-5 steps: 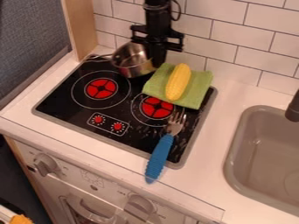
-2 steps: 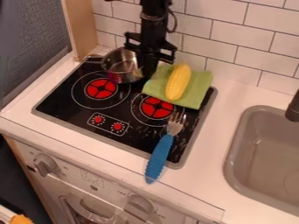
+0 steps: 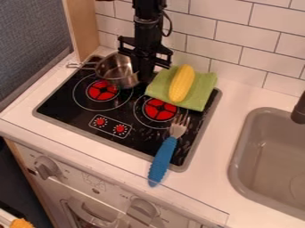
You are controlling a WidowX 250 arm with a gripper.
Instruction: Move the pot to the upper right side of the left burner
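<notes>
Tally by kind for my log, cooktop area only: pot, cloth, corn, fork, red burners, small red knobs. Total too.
Pot: 1
Green cloth: 1
Yellow corn: 1
Blue-handled fork: 1
Red burners: 2
Small red knobs: 2
Total: 8

This is a kitchen, apparently a play one. A black cooktop with red-centred burners point(image 3: 137, 143) is set into a white surface point(image 3: 213, 142). Behind the cooktop is a wall of white rectangular tiles point(image 3: 226, 41); to its right, a grey-beige basin sink point(image 3: 235, 161). Below its front edge is a pale oven-like front with round grey knobs point(image 3: 46, 168). At the cooktop's back are a shiny metal pot point(image 3: 113, 71) and a yellow corn cob point(image 3: 182, 83) on a green cloth point(image 3: 204, 91); a blue-handled metal fork point(image 3: 162, 160) crosses its front edge.
</notes>
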